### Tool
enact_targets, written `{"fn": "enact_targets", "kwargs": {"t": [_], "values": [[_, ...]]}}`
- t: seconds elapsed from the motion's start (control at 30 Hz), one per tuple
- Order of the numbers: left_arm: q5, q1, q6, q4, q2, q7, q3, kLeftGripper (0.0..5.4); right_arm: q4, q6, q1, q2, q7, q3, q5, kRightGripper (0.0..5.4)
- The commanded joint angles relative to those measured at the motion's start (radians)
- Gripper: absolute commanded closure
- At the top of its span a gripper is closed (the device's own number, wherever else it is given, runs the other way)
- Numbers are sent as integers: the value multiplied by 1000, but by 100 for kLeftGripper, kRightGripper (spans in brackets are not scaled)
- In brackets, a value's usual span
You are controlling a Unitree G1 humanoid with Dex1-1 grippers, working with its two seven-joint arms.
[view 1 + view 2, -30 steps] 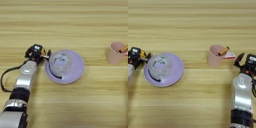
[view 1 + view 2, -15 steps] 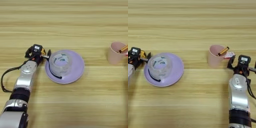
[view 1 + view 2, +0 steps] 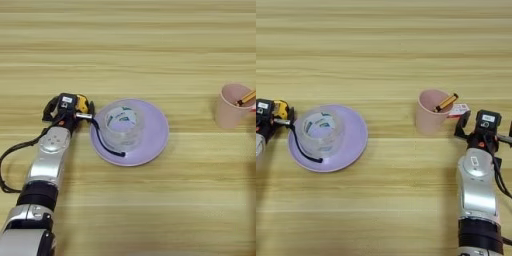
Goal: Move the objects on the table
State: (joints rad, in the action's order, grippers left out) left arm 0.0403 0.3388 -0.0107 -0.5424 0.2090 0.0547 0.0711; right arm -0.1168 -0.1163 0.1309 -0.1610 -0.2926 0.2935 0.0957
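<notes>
Tan wood-grain table (image 3: pixel 150 40) fills everything. Main change from a second ago: the right gripper (image 3: pixel 483 125) has shifted a little and still sits just right of the pink cup (image 3: pixel 429 112), close to a small pink-and-white thing (image 3: pixel 459 109) lying by the cup; can't tell how its fingers stand. The left gripper has shifted a little too; everything else looks unmoved.

Left gripper (image 3: pixel 67 107) is at mid-left, open around the yellow-and-black tape measure (image 3: pixel 81 105), right beside the purple plate (image 3: pixel 152 137). Its black cord (image 3: pixel 105 145) trails over the plate's rim and curls around the front of the clear tape roll (image 3: pixel 120 125).

Room-wise, the whole upper third of the frame is bare wood, and so is the stretch between plate and cup.

Containers: the plate holds the tape roll standing flat in its middle; the cup holds a pencil (image 3: pixel 445 103) leaning out to the upper right.
</notes>
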Motion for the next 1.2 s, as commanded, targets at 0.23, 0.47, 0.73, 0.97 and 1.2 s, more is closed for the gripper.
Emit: {"fn": "enact_targets", "kwargs": {"t": [0.23,0.47,0.73,0.97,1.2], "values": [[0,-13,24,-41,3,8,-5,4,4,3,11,-7,1,-2,-2,0],[-10,-12,28,-53,-2,25,-5,25,7,4,10,-6,-2,-1,-2,0],[-22,-16,26,-51,-11,41,-2,77,10,5,9,-8,-4,2,-1,0],[-32,-12,22,-52,-15,42,7,78,7,6,9,-9,-4,3,-2,0],[-42,9,-23,-46,-14,37,13,78,10,5,8,-8,-3,4,-2,0]]}}
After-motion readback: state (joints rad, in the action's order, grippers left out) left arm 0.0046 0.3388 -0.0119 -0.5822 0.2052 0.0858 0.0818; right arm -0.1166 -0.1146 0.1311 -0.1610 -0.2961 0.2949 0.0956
